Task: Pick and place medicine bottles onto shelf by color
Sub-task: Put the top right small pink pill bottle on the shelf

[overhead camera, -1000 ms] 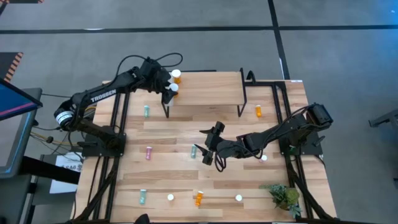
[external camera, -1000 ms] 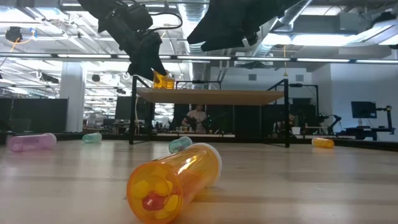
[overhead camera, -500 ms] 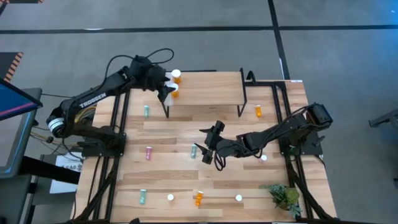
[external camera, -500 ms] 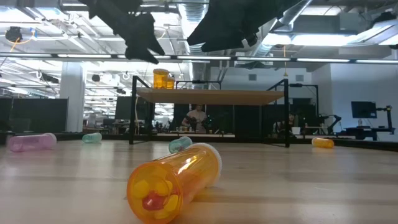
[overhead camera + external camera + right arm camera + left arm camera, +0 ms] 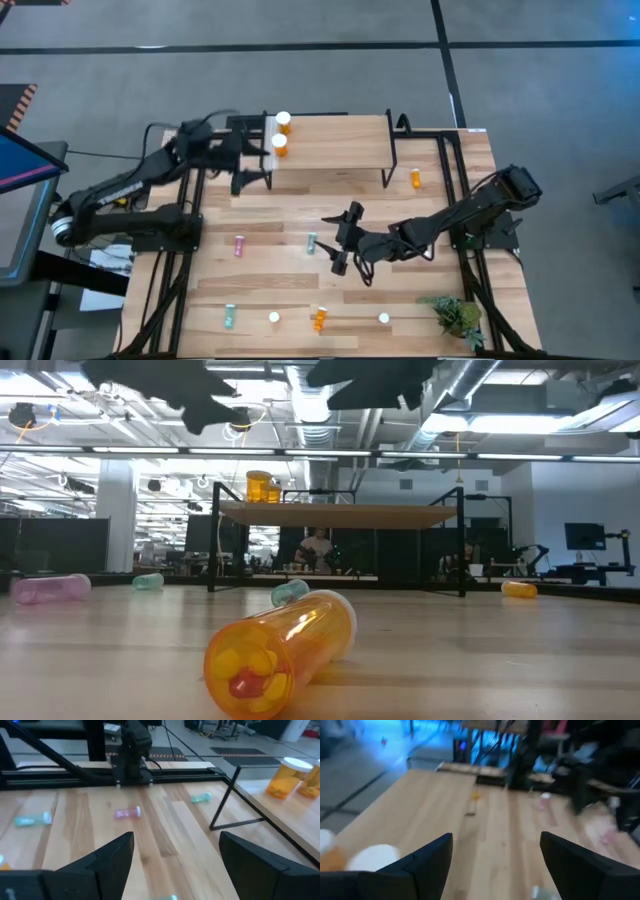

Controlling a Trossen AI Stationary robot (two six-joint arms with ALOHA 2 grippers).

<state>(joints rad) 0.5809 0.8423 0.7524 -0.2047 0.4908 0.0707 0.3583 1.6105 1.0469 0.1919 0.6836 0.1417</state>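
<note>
While orange bottles [image 5: 281, 133] crowd the shelf [image 5: 330, 142] edge.

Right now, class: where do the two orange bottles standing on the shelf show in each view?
High view: orange bottles at shelf's left end.
Low view: on the shelf's left end.
Left wrist: blurred orange shape, unsure.
Right wrist: at far right.
Shared landmark: the shelf's black legs.

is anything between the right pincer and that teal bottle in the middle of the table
Nothing visible. The right pincer hangs open well above the teal bottle, with only air between them. The pink bottle lies well off to the far side.
</note>
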